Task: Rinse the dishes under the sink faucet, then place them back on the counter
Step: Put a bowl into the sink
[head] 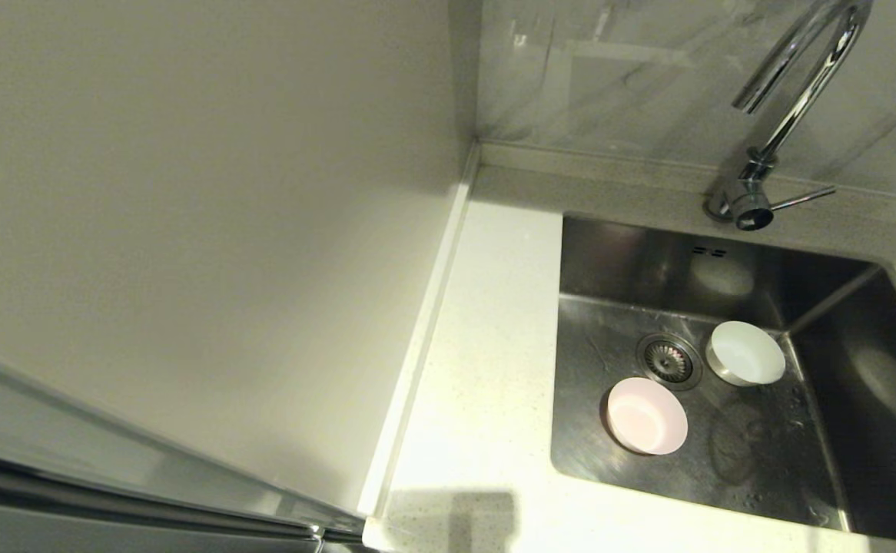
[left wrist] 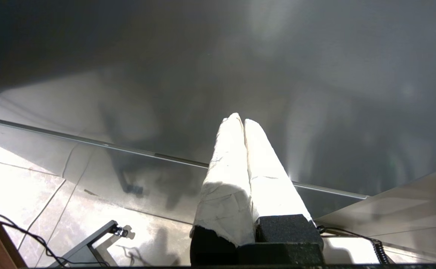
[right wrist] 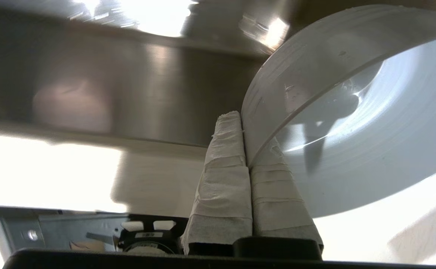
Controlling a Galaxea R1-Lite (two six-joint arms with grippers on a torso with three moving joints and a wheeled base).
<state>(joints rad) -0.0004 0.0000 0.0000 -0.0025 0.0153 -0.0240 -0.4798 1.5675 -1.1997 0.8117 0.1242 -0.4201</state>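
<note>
The head view shows neither arm: a pink dish (head: 646,415) and a white dish (head: 745,352) lie in the sink (head: 832,453), touching the floor on either side of the drain (head: 668,360), below the faucet (head: 790,107). Only the right wrist view shows the right tool (right wrist: 245,129) pinching a blue-grey dish (right wrist: 352,112) by its rim. The left tool (left wrist: 240,121) is pressed together above a tiled floor (left wrist: 20,186). An off-white tabletop (head: 486,369) borders the sink.

I find no legible text, brand, number or sign. A small white label (right wrist: 149,235) sits on a black part below my right wrist; its print is unreadable.
</note>
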